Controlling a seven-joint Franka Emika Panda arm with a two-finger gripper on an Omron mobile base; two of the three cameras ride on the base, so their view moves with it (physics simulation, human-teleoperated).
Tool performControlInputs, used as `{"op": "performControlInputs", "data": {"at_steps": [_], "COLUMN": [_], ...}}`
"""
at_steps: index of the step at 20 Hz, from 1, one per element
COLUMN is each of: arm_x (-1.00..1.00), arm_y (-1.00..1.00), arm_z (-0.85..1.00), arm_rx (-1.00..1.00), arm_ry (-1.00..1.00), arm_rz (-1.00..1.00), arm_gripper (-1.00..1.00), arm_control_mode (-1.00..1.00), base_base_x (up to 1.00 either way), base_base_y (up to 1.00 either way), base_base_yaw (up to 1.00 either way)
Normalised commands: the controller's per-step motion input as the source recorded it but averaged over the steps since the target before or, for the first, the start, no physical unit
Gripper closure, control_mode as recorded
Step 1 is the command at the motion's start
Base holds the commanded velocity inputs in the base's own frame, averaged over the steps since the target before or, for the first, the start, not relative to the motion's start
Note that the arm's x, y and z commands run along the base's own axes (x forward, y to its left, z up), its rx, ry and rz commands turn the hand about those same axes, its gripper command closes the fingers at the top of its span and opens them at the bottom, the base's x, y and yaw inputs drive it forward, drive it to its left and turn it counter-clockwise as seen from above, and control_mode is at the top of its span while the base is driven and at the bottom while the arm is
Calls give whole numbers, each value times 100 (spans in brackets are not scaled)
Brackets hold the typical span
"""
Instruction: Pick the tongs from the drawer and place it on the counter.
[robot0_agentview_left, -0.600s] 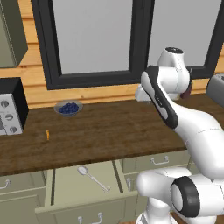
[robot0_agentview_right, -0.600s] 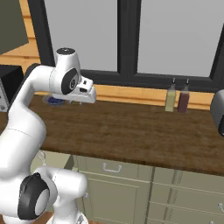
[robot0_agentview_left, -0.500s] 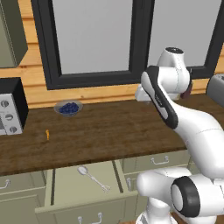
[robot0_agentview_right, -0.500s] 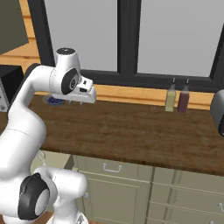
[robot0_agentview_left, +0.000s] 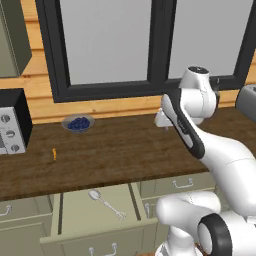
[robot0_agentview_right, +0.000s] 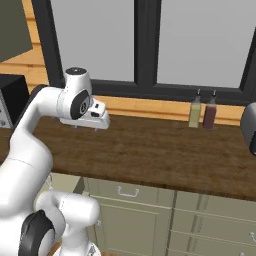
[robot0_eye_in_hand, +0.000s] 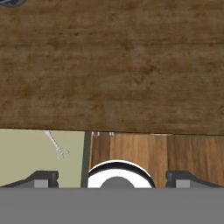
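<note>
Nothing is done yet: the slim silver-grey metal tongs lie in the open sage-green drawer. The end effector, fingers wide apart and empty, hangs above the dark brown wood-grain bench (reach, grasp, placing all remain).

Small bowl of blueberries near the wall, tiny orange stick lying in front of it. Two bottles, pale and dark, standing side by side below the window.

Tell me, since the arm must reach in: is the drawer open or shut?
Open: the drawer is pulled out beneath the counter, its pale floor exposed with the tongs lying inside.
</note>
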Motion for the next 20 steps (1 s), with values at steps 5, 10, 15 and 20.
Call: {"op": "performControlInputs", "data": {"at_steps": [5, 10, 15, 20], "arm_x": [-4, 0, 0, 0], "arm_y": [12, 12, 10, 0], "arm_z": [-83, -86, -82, -33], "arm_rx": [-2, -2, -2, 0], "arm_ry": [-4, -9, -14, -10], "arm_rz": [0, 0, 0, 0], "arm_gripper": [-100, -100, -100, -100], "arm_control_mode": [-100, -100, -100, 100], "base_base_x": [0, 0, 0, 0], "base_base_y": [0, 0, 0, -1], "base_base_yaw": [0, 0, 0, 2]}}
